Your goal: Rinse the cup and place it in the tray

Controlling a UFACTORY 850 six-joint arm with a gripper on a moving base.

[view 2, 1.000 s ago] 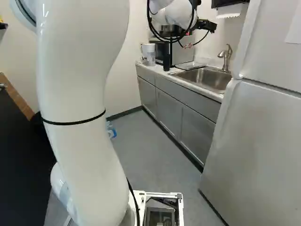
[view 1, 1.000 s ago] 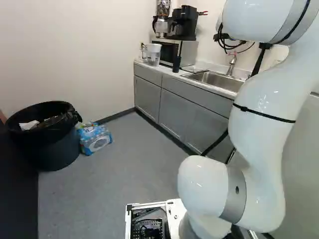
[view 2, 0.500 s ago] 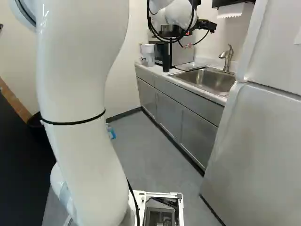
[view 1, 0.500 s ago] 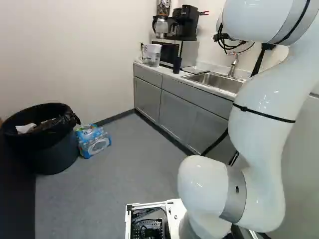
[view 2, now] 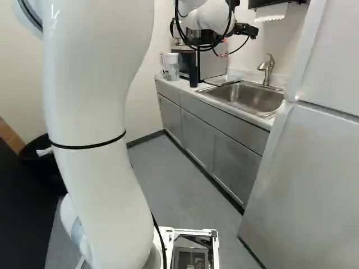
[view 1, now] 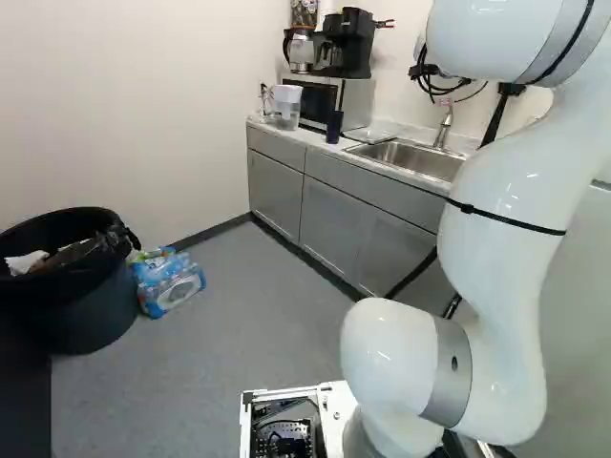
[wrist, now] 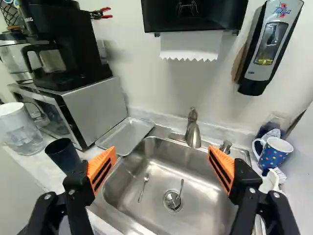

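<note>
Between the fingers (wrist: 102, 166) lie two slim silver metal utensils (wrist: 145, 178), in one stainless-steel sink (wrist: 205, 196). Beside one finger: one dark, round-mouthed cup (wrist: 64, 155) (plus one flat silver metal tray (wrist: 126, 136), ahead). Beyond the other: one blue, coloured-dot mug (wrist: 275, 155).

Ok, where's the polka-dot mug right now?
In the wrist view, the polka-dot mug stands at the faucet side's far end of the sink, past its rim, with a white brush close beside it.
</note>
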